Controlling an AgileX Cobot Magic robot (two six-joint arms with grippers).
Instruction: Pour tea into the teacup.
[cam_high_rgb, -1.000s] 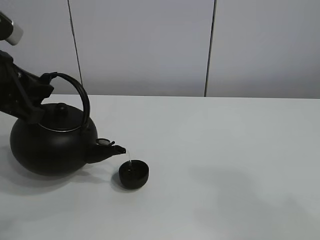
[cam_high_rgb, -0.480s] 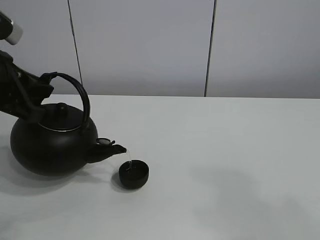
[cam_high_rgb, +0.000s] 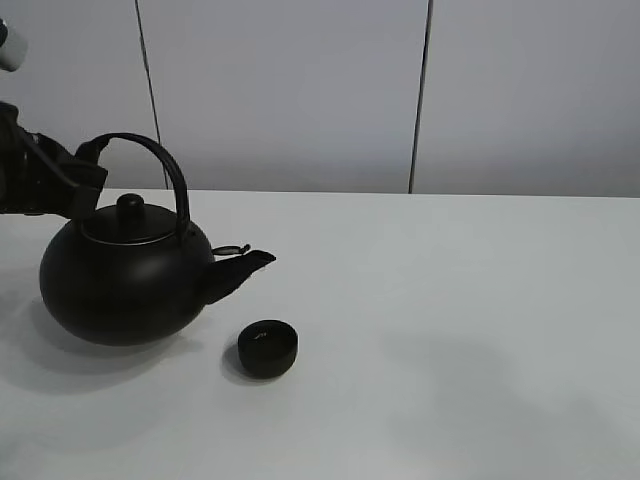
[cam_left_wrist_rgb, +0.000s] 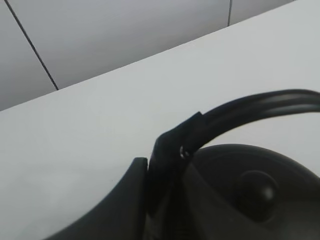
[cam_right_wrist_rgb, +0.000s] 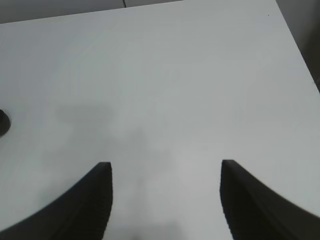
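Note:
The big black kettle (cam_high_rgb: 125, 285) is held level just above the white table (cam_high_rgb: 450, 300) at the left, its spout (cam_high_rgb: 245, 266) raised and pointing right. My left gripper (cam_high_rgb: 80, 180) is shut on the kettle's arched handle (cam_high_rgb: 150, 160), and the handle also shows in the left wrist view (cam_left_wrist_rgb: 235, 117). The small black teacup (cam_high_rgb: 267, 348) stands on the table just below and right of the spout. No tea stream shows. My right gripper (cam_right_wrist_rgb: 165, 200) is open and empty above bare table; a sliver of the teacup (cam_right_wrist_rgb: 3, 123) shows at that view's edge.
A grey panelled wall (cam_high_rgb: 300, 90) stands behind the table. The table's edge (cam_right_wrist_rgb: 300, 55) shows in the right wrist view.
The kettle has tipped back from its pouring tilt to level and shifted slightly right; its spout rose. The thin stream into the teacup has stopped. The teacup has not moved.

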